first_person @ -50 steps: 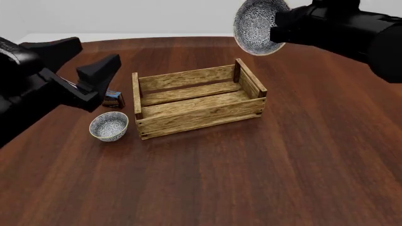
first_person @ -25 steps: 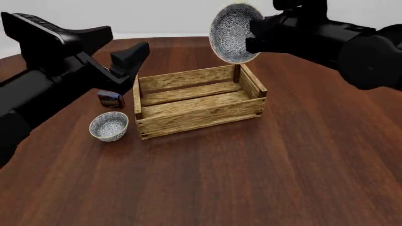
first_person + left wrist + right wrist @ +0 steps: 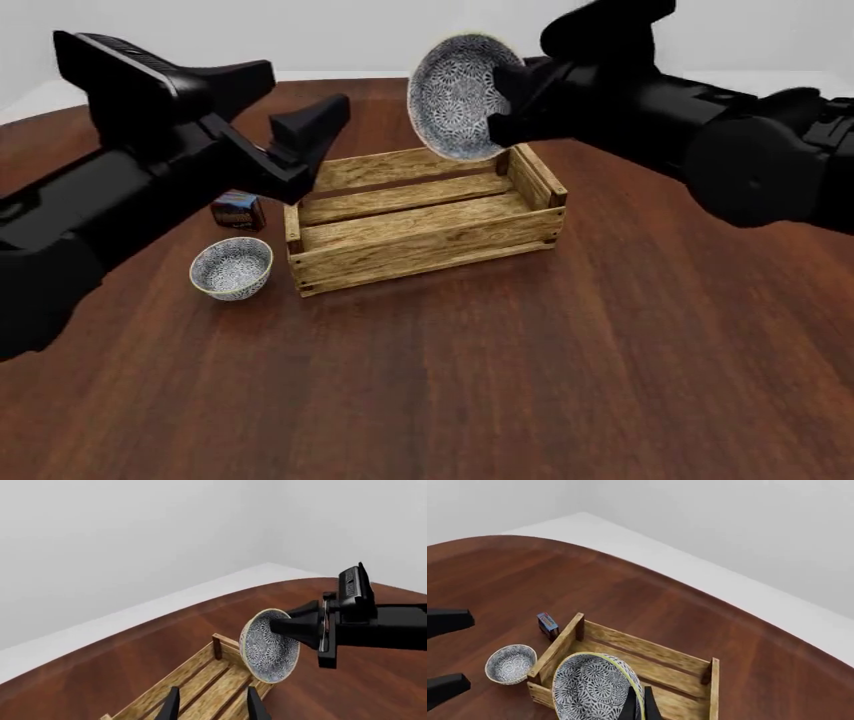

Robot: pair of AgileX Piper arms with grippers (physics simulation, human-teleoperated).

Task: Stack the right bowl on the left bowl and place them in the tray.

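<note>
Carrying the right bowl [image 3: 458, 96], clamped by its rim in the right gripper [image 3: 505, 100], above the tray [image 3: 534, 180] toward the left bowl [image 3: 231, 268], left gripper [image 3: 296, 140] spread and empty; next, lowering squarely into it.

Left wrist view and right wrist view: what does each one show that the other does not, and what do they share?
Only the left wrist view shows the black right arm gripping the raised bowl by its rim. Only the right wrist view shows the small blue-and-white patterned bowl on the table and the small dark box with the red-and-blue label, both beside the crate. Both show the rectangular light-brown wooden slatted crate, the tilted blue-and-white patterned bowl held in the air and the dark wooden table.
</note>
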